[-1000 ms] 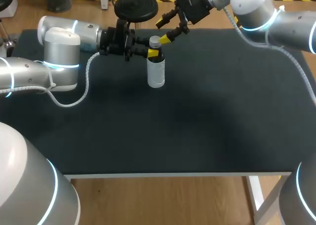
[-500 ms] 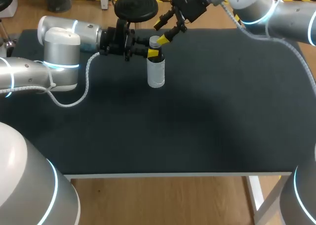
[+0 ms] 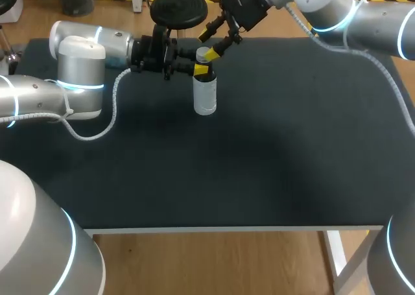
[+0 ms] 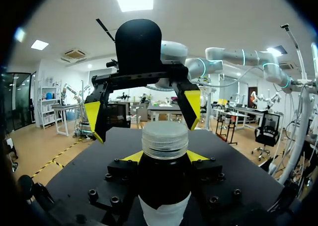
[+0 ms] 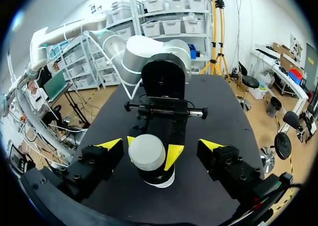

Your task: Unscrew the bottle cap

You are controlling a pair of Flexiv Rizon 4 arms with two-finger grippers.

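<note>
A white-wrapped bottle (image 3: 205,94) with a dark upper part and a pale screw cap (image 3: 203,53) stands upright at the far middle of the black table (image 3: 259,152). My left gripper (image 3: 198,68) comes in from the side and is shut on the bottle just below the cap; in the left wrist view its yellow fingertips (image 4: 197,156) press both sides of the bottle (image 4: 164,186) under the cap (image 4: 165,139). My right gripper (image 3: 212,41) hangs open above the cap. Seen from the right wrist, the gripper (image 5: 161,146) straddles the cap (image 5: 146,152) without touching it.
The left arm's grey cable (image 3: 110,117) loops over the table's left part. A black round stool (image 3: 179,8) stands just beyond the far edge, behind the bottle.
My right gripper has shifted a little to the left, staying open above the cap. The left gripper and the bottle have not moved.
</note>
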